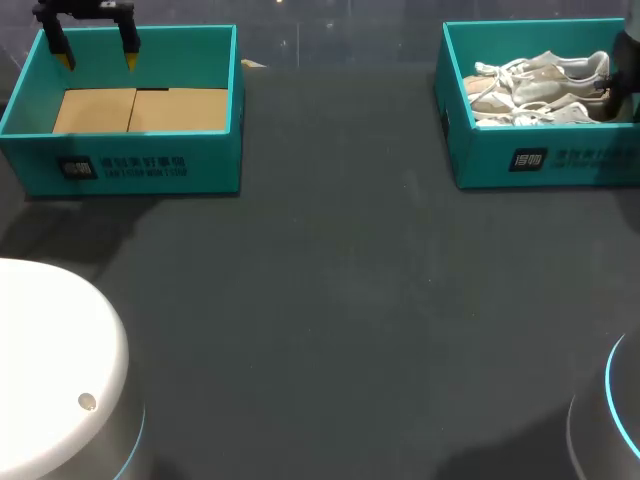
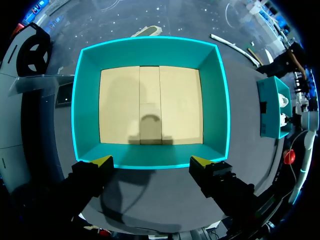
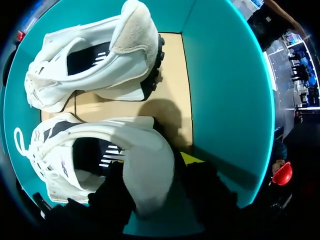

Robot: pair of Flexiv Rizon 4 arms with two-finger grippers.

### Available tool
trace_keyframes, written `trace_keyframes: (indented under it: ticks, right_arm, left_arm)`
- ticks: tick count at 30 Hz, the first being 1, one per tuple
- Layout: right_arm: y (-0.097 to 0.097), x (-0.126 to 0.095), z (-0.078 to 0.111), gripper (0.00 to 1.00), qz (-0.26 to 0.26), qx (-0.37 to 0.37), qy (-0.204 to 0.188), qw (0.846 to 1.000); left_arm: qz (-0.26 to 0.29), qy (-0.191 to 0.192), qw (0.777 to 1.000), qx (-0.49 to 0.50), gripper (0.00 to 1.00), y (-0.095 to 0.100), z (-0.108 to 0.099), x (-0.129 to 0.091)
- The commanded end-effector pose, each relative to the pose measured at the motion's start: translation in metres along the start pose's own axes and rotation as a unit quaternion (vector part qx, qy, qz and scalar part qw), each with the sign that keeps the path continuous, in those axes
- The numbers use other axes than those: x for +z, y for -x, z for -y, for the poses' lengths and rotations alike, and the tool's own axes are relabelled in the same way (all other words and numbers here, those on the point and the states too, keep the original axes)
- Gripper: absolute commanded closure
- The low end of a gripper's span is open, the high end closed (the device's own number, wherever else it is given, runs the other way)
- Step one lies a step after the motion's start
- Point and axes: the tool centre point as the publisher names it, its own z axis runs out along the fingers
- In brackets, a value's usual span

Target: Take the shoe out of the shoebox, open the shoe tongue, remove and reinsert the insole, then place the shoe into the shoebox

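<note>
Two white shoes (image 1: pixel 535 88) lie in the teal shoebox (image 1: pixel 560 160) at the back right, heels toward my right arm. In the right wrist view one shoe (image 3: pixel 100 55) rests on its side. The other shoe (image 3: pixel 95 145) stands upright beside it. My right gripper (image 3: pixel 152 187) is down in the box and shut on that upright shoe's heel, one finger inside the opening and one outside. The head view shows only the arm's black end (image 1: pixel 625 70) at the box. My left gripper (image 1: pixel 98 52) hangs open over the other box, holding nothing.
A second teal box (image 1: pixel 130 165) with a bare cardboard floor (image 2: pixel 150 105) stands at the back left, under my left gripper (image 2: pixel 151 162). Dark table surface (image 1: pixel 340 300) stretches between and in front of the boxes. My arms' white bases sit at the front corners.
</note>
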Motion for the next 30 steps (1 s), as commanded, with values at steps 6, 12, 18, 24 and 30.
trace_keyframes:
  ticks: [6,12,18,24,30]
  right_arm:
    - [-0.003,0.001,-0.002,1.0,0.0,0.006,0.003,1.0]
    - [0.003,-0.004,-0.002,1.0,0.005,0.02,0.014,1.0]
    - [0.011,-0.012,-0.004,1.0,0.016,0.038,0.021,0.999]
    - [0.017,-0.027,-0.003,1.0,0.023,0.048,0.031,0.998]
    - [0.022,-0.042,-0.006,1.0,0.032,0.067,0.041,0.996]
  left_arm:
    - [0.0,0.0,1.0,0.0,0.0,0.0,0.0,0.0]
    - [0.0,0.0,1.0,0.0,0.0,0.0,0.0,0.0]
    - [0.0,0.0,1.0,0.0,0.0,0.0,0.0,0.0]
    - [0.0,0.0,1.0,0.0,0.0,0.0,0.0,0.0]
    - [0.0,0.0,1.0,0.0,0.0,0.0,0.0,0.0]
